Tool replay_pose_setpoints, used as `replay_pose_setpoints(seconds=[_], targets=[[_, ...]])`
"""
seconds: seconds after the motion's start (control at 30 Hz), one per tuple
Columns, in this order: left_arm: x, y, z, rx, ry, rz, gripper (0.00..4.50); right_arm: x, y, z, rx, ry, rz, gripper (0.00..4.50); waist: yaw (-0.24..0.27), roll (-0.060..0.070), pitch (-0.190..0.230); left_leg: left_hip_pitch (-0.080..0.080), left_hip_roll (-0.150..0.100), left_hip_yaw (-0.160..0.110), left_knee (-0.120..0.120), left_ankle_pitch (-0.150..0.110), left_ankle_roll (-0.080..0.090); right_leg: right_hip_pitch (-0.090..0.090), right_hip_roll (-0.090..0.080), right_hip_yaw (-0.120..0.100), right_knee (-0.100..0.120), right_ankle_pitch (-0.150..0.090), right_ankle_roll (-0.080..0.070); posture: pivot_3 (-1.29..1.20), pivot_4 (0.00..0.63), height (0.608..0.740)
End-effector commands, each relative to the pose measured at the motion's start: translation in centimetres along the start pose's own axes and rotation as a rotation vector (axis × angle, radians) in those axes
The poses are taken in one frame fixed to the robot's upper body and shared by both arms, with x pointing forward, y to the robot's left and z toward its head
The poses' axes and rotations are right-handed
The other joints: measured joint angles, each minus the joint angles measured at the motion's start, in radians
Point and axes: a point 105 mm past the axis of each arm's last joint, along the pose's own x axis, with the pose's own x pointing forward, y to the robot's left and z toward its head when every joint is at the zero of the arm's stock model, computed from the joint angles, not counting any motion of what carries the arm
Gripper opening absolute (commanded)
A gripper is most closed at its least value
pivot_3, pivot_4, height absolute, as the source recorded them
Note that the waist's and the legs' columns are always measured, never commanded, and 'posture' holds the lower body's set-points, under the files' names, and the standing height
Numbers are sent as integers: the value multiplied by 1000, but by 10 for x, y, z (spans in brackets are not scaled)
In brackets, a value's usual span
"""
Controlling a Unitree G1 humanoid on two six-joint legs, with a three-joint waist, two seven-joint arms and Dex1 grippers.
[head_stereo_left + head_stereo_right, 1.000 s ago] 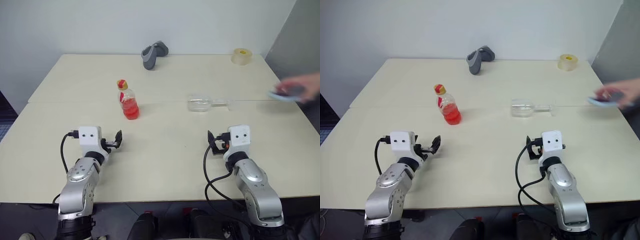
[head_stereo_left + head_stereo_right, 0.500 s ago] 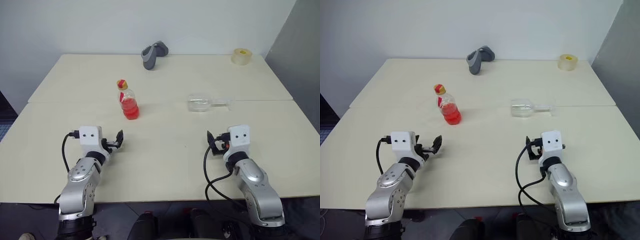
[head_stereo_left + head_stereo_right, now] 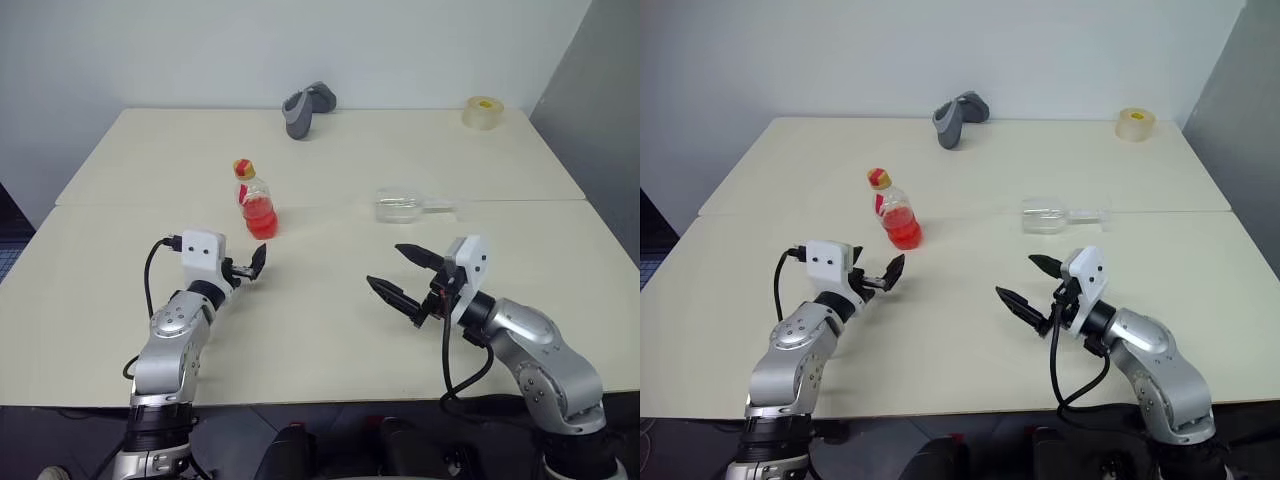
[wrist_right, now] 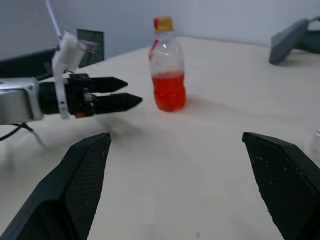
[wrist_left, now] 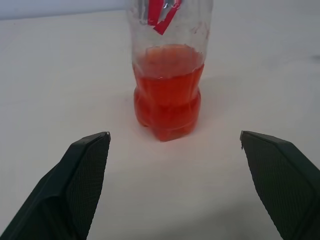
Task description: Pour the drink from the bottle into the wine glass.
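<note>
The bottle (image 3: 254,200) stands upright left of the table's middle, yellow cap on, with the red drink (image 3: 260,217) filling its lower part. The wine glass (image 3: 401,207) lies on its side to the right, foot pointing right. My left gripper (image 3: 252,265) is open, level, just short of the bottle and aimed at it; the left wrist view has the bottle (image 5: 168,75) between and beyond both fingers. My right gripper (image 3: 384,265) hovers open near the table's middle, turned toward the left, empty. Its wrist view takes in the bottle (image 4: 166,75) and the left gripper (image 4: 117,94).
A grey handle-shaped object (image 3: 308,108) lies at the table's back edge, and a roll of tape (image 3: 484,112) sits at the back right corner. A seam (image 3: 150,205) crosses the pale table (image 3: 320,330) behind the bottle and glass.
My right gripper rose and swung left, so its spread fingers now show. My left gripper moved forward toward the bottle. The person's hand seen at the right edge one second ago is gone.
</note>
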Motion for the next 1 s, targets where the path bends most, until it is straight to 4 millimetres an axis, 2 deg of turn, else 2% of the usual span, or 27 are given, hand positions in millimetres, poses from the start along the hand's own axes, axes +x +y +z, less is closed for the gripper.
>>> replay_pose_setpoints(seconds=[0.03,0.27,0.57,1.0], targets=[[7,0,12,30,-58,7,4469,8,-1,11,-8,-50,23,4500,1,0,0,0,0,0,0,0,0,0,0,0,0,0,0,0,150,740],[24,9,16,4,-90,56,4469,14,2,14,-4,-61,51,4500,3,0,0,-1,0,0,1,0,0,0,0,0,0,0,0,0,150,740],[59,2,24,-16,-120,12,4469,15,-4,26,-34,-76,33,4500,2,0,0,-1,0,0,1,0,0,-1,0,0,0,0,0,0,150,740],[92,2,35,-12,-142,-17,4469,14,-3,30,-53,-68,17,4500,1,0,0,-2,-1,0,1,0,-1,-1,0,0,0,0,0,0,150,740]])
